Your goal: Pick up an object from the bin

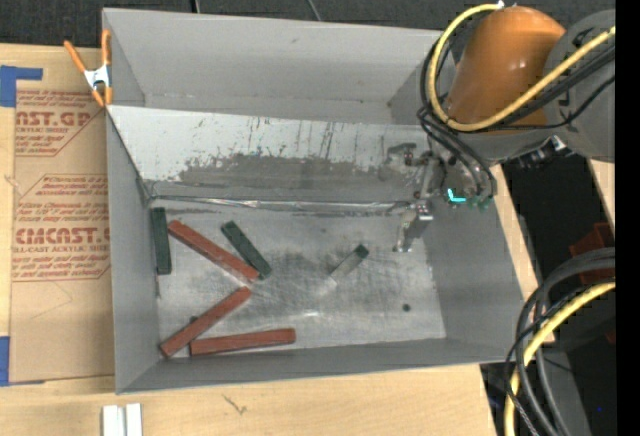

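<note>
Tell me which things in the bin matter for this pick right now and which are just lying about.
Job in hand: hand, at the right; small grey stick with a dark tip, the piece nearest it, lying apart from it.

Lying about: long dark green bar, short dark green bar, upper red-brown bar, slanted red-brown bar, lowest red-brown bar, all at the left.

The orange-capped arm reaches in from the right, its end effector pointing straight down.
</note>
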